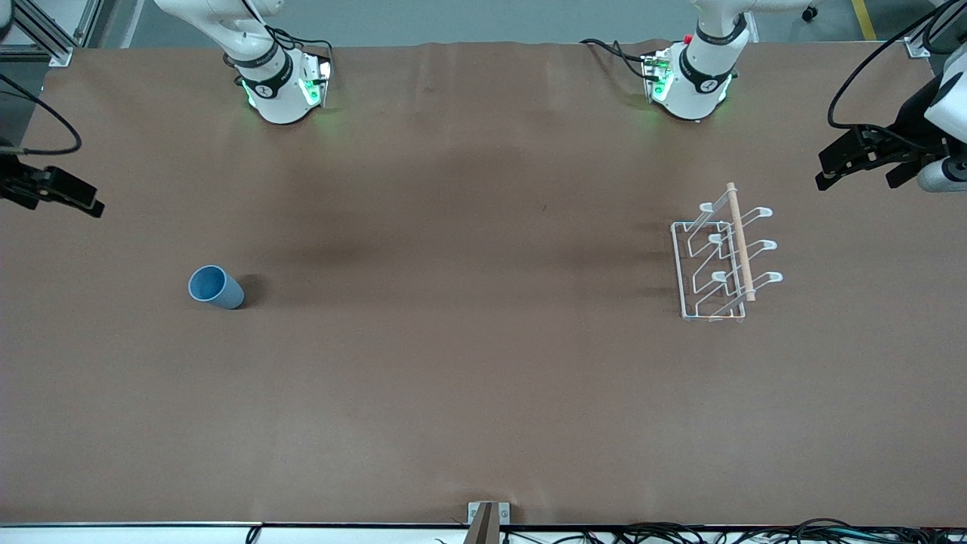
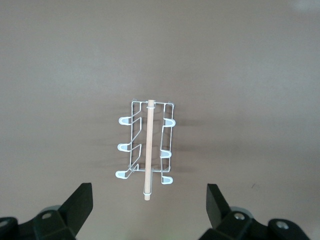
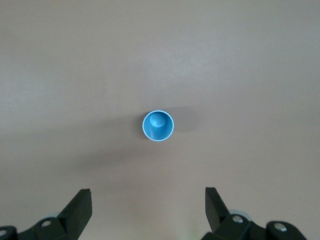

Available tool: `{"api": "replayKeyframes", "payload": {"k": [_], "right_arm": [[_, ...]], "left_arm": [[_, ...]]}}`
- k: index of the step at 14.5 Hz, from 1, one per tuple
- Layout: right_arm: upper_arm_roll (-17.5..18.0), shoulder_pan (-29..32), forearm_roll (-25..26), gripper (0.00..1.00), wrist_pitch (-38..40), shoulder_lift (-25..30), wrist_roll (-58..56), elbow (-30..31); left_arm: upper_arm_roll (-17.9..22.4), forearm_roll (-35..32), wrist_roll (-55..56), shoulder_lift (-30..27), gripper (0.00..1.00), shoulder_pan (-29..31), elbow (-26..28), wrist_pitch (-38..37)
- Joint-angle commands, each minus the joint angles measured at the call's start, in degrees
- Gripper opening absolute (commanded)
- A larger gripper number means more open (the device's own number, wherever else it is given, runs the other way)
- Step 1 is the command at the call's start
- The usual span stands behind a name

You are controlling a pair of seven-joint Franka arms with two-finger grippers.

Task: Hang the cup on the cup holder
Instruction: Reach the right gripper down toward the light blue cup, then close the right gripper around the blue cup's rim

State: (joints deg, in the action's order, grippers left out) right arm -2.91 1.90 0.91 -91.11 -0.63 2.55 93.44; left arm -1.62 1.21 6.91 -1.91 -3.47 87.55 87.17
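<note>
The light blue cup (image 1: 216,287) stands upright, mouth up, toward the right arm's end of the table; it also shows in the right wrist view (image 3: 158,126). The white wire cup holder (image 1: 714,264) with its wooden rod (image 1: 740,242) stands toward the left arm's end; it also shows in the left wrist view (image 2: 146,147). No cup is on its prongs. My right gripper (image 1: 49,193) (image 3: 148,207) is open and empty, high over the table edge at its end, apart from the cup. My left gripper (image 1: 861,170) (image 2: 149,205) is open and empty, high over its end, apart from the cup holder.
The brown table cover (image 1: 483,363) spans the whole surface. The two arm bases (image 1: 283,83) (image 1: 691,79) stand along the edge farthest from the front camera. A small bracket (image 1: 487,521) sits at the nearest edge.
</note>
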Motion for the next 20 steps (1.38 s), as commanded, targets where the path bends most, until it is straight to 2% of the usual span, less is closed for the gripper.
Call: {"api": "replayKeyframes", "payload": {"k": [1, 10, 14, 20], "right_arm": [[0.10, 1.36, -0.38, 1.00, -6.25, 0.72, -2.89, 8.32], [0.01, 3.82, -0.29, 1.00, -33.67, -4.37, -8.35, 27.31], [0.01, 3.82, -0.20, 1.00, -38.78, -9.99, -8.61, 28.55], [0.01, 4.17, -0.20, 1.00, -47.47, -14.75, -10.46, 31.62]], "left_arm": [[-0.58, -0.94, -0.67, 0.59, 1.00, 0.39, -1.06, -0.07], [-0.58, -0.42, -0.49, 0.68, 1.00, 0.39, -1.06, -0.25], [-0.58, -0.42, -0.58, 0.68, 1.00, 0.40, -1.06, -0.25], [-0.58, -0.42, -0.58, 0.68, 1.00, 0.40, -1.06, -0.25]]}}
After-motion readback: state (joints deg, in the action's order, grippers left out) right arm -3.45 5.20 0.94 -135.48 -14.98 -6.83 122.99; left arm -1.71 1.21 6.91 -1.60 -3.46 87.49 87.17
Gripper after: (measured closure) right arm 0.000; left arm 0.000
